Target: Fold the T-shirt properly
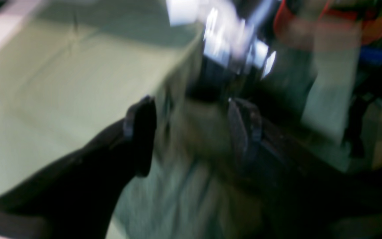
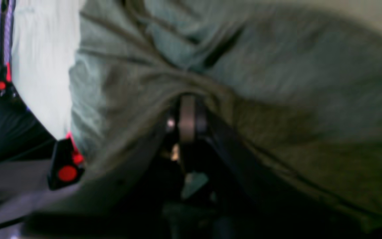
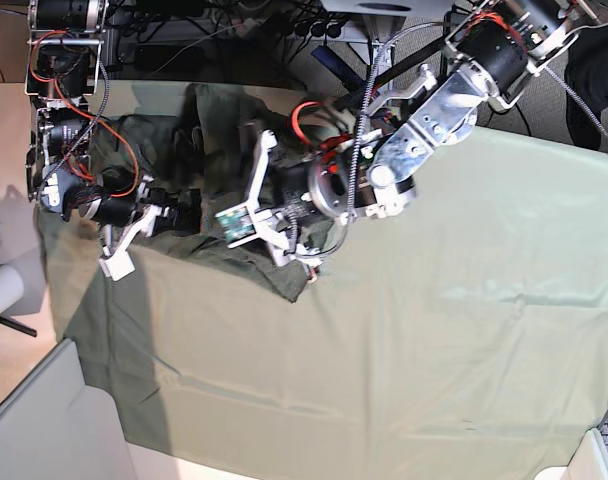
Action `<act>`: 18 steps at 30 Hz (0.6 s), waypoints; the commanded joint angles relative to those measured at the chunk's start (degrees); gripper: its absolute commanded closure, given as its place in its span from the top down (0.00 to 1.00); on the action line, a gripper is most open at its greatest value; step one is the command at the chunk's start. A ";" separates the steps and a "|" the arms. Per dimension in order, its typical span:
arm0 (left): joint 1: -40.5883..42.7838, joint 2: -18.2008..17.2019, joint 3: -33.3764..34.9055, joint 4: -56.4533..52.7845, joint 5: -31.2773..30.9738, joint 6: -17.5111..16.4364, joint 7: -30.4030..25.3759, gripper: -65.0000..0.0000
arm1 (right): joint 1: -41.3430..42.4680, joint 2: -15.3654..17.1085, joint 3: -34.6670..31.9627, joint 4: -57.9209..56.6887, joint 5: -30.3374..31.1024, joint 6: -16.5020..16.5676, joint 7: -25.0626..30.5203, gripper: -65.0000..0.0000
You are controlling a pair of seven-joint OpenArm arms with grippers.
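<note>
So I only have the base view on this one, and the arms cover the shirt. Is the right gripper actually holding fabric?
Observer: Yes. In the right wrist view, the right gripper is shut with the T-shirt bunched and creased around it.
Operator: And the left one?
Observer: The left gripper is open. Its two fingers stand wide apart with nothing visibly pinched, though that view is blurred.
Operator: What lies under the left fingers?
Observer: Beside them is the pale green sheet. Between the fingers the picture is too smeared to tell what is there.
</note>
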 commanded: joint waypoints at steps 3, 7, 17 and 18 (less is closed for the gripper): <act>0.74 -1.33 -0.13 0.98 -0.57 -0.02 -2.14 0.58 | 3.04 1.25 3.26 0.61 1.11 1.05 0.87 0.00; 2.93 -3.74 -0.13 0.98 -0.26 0.00 -2.14 0.57 | 5.25 1.31 8.41 0.61 0.68 1.05 0.87 0.00; 3.91 -9.94 -0.13 1.05 -0.26 0.00 -2.12 0.57 | 5.77 4.22 17.66 -0.15 -17.46 1.03 12.07 0.00; 3.91 -10.25 -0.13 1.05 -0.26 0.00 -2.36 0.57 | 5.79 4.76 17.66 -0.57 -17.79 1.03 12.41 0.00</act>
